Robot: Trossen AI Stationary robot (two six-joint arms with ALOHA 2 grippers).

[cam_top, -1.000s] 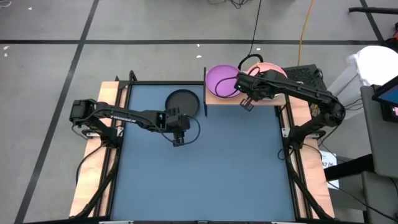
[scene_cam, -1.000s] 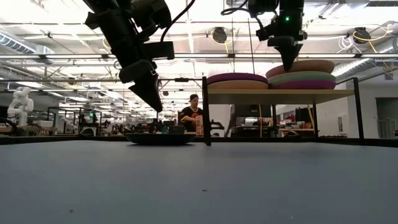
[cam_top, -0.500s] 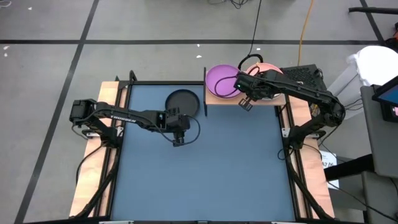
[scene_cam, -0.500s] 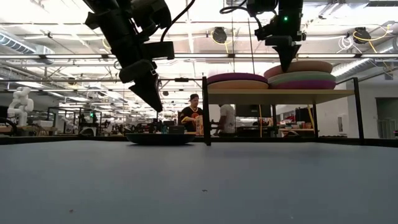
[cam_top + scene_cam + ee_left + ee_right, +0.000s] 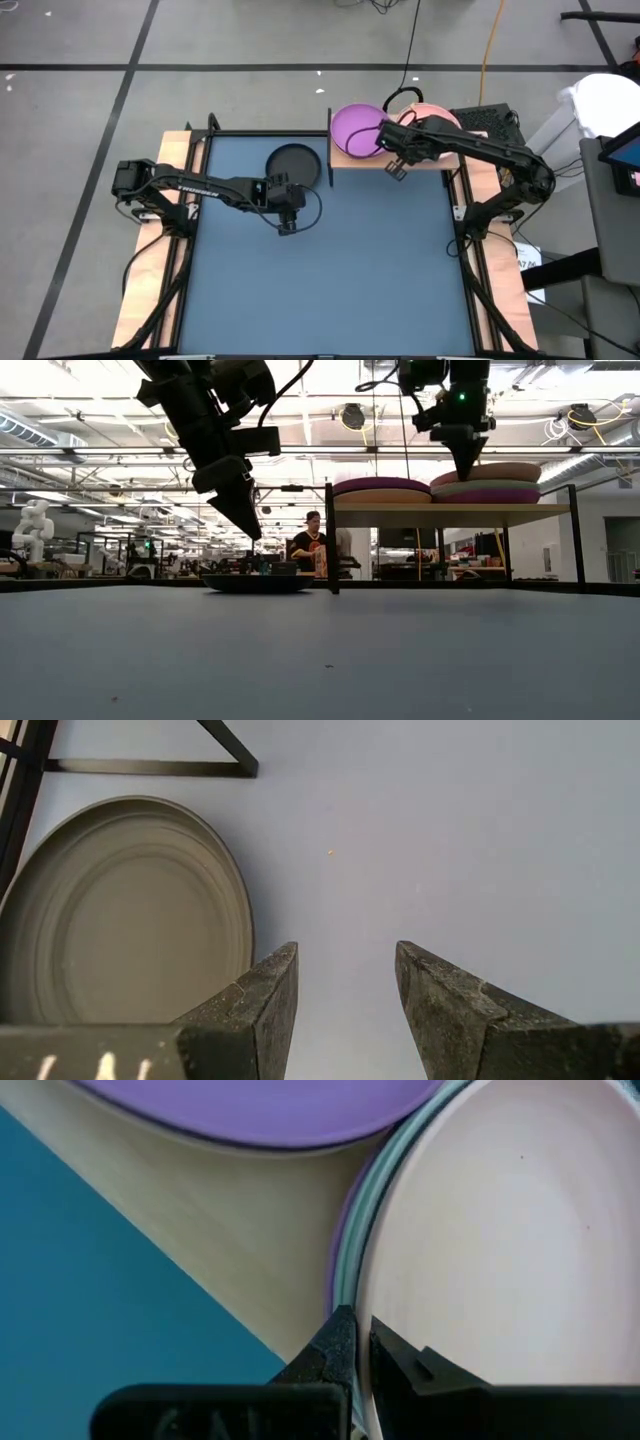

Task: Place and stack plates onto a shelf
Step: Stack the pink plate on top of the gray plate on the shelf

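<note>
Shelf [image 5: 392,160] at the far edge of the blue table [image 5: 330,270], bearing two stacks of plates; one dark grey plate [image 5: 294,165] off the shelf.

Left-hand stack: purple plate [image 5: 355,130] on top. Right-hand stack: pink plate [image 5: 500,1250] on top, pale green plate [image 5: 487,486] and a second purple plate [image 5: 490,497] beneath it. Dark grey plate: flat on the table, just beside the shelf's left end. Right gripper [image 5: 397,166]: fingers pinched nearly together, tips at the rim of the pink plate, holding it. Left gripper [image 5: 345,995]: fingers partly open, empty, raised above the table beside the dark grey plate.
</note>
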